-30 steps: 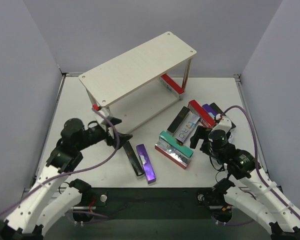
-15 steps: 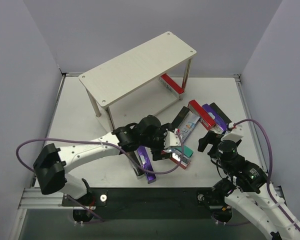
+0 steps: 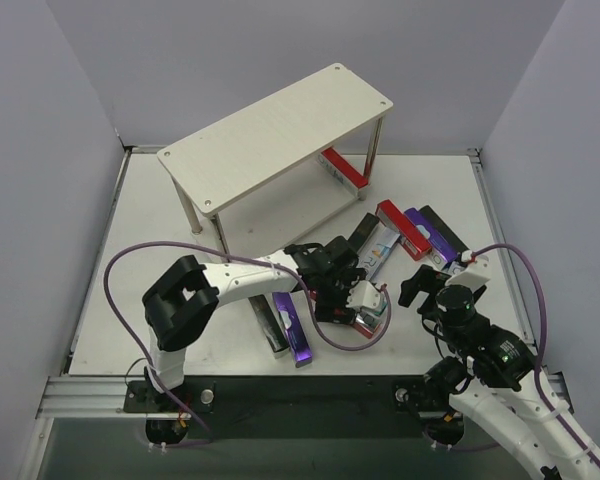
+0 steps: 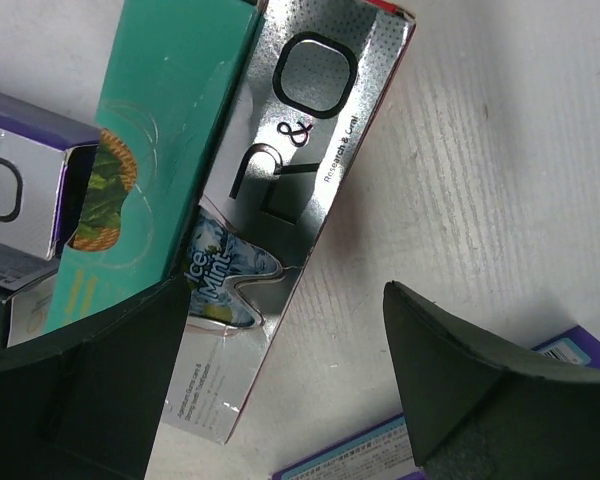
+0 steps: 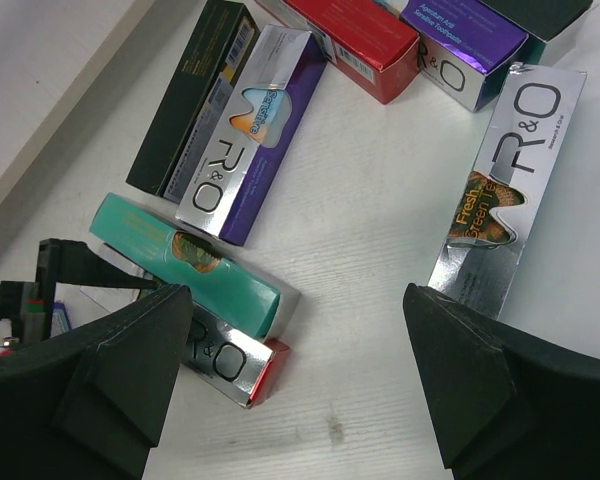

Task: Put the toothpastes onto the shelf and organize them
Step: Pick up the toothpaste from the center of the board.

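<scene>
My left gripper is open and empty, low over a teal toothpaste and a silver‑and‑red toothpaste lying side by side; its fingers straddle the silver carton's end. My right gripper is open and empty above bare table, between those two cartons and a silver green‑print carton. The pale wooden shelf stands at the back with one red carton on its lower board. Black, silver‑purple, red and purple cartons lie beyond.
A purple carton and a black carton lie near the front edge, left of the left gripper. The left forearm stretches across the table in front of the shelf's thin metal legs.
The left arm has swung from beside the shelf's left leg across to the teal and red cartons. The right gripper has drawn back a little toward the front right.
</scene>
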Robot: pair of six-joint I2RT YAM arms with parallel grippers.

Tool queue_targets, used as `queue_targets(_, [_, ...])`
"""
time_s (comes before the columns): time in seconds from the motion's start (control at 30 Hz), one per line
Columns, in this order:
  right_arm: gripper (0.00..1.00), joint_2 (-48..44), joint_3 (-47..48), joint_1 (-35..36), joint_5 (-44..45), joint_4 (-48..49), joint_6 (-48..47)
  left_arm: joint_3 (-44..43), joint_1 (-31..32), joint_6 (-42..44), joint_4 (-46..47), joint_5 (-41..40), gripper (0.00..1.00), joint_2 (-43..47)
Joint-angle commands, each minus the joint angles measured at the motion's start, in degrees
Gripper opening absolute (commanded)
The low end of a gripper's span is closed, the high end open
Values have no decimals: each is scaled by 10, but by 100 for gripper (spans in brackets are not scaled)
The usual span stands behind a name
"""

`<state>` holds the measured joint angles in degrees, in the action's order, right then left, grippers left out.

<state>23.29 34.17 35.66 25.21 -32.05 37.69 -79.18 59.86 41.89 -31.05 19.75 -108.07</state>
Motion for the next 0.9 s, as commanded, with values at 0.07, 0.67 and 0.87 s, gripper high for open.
queue_targets(0.07, [91,8,5,-3,25,-8,-4,-44,0,43,-27,7,89,-42])
queue_targets(0.67, [90,22,0,-3,12,-9,-6,-57,-10,47,5,-17,93,-86])
queue_targets(0.87, [90,18,-3,-4,5,-9,0,-71,-8,26,-8,-11,88,-107])
